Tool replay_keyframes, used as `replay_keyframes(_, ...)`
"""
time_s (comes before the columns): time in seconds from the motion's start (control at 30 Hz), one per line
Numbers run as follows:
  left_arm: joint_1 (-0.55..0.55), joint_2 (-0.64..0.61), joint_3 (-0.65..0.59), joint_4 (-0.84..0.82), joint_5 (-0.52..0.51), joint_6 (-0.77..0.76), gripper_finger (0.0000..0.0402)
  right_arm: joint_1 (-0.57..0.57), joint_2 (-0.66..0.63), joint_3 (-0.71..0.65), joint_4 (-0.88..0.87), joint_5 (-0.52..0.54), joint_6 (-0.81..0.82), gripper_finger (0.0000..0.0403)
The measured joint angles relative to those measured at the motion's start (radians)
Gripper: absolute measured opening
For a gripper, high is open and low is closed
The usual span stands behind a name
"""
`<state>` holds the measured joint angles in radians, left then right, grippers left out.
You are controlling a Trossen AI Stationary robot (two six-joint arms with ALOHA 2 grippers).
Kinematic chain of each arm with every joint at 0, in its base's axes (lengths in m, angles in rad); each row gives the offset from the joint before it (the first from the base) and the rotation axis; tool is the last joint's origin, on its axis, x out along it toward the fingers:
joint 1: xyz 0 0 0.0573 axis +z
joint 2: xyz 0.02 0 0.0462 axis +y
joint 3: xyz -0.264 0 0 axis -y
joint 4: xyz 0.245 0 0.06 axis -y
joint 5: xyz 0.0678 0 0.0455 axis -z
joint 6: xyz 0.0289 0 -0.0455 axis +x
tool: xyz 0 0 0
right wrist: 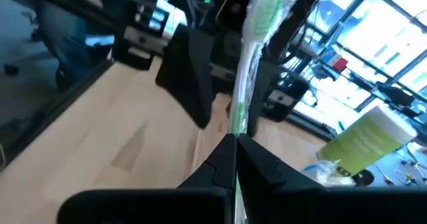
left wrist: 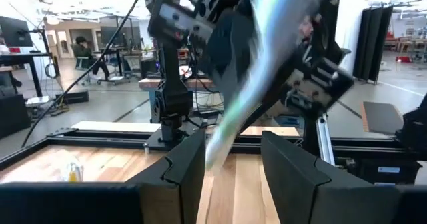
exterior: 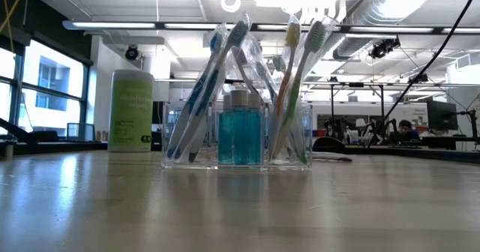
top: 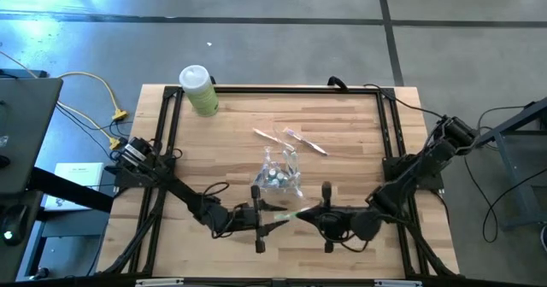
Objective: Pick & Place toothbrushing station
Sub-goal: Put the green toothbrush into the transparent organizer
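A wrapped green toothbrush (top: 291, 212) hangs above the table's near part between my two grippers, which face each other. My right gripper (right wrist: 235, 141) is shut on it. My left gripper (left wrist: 233, 161) stands open, with the toothbrush's free end (left wrist: 215, 151) between its fingers, close beside one of them. A clear organizer (top: 280, 176) stands on the table just beyond, holding several toothbrushes upright and blue bottles (exterior: 241, 136). Two more wrapped toothbrushes (top: 273, 137) (top: 306, 142) lie flat farther back. Neither gripper shows in the low view. My right gripper pinches the wrapped toothbrush (right wrist: 237, 121) between its two fingertips, coming about level from the table's right side. The toothbrush sticks out ahead of the fingers toward my left gripper, clear of the table. Whether my left gripper touches the free end beside its finger (left wrist: 190, 167), I cannot tell.
A green canister with a white lid (top: 198, 89) stands at the table's far left corner. A black frame (top: 282, 89) runs around the wooden top. Bare wood lies to the left and right of the organizer.
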<state>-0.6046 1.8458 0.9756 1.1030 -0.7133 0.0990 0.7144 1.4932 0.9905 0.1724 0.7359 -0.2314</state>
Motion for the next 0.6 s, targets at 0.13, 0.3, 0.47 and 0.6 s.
replay_keyframes(0.13, 0.008, 0.0, 0.0, 0.001, 0.037, 0.01, 0.0142, -0.023, 0.018, 0.0, -0.002, -0.036, 0.012, 0.0003)
replay_keyframes(0.3, 0.009, 0.0, 0.0, 0.004, 0.042, 0.007, 0.0142, -0.035, 0.02, 0.0, -0.012, -0.092, 0.036, 0.0003)
replay_keyframes(0.47, 0.009, 0.0, 0.0, 0.004, 0.042, 0.031, 0.0142, -0.035, 0.02, 0.0, -0.012, -0.118, 0.047, 0.0003)
replay_keyframes(0.6, 0.009, 0.0, 0.0, 0.004, 0.041, 0.024, 0.0127, -0.037, 0.02, 0.0, -0.013, -0.144, 0.048, 0.0003)
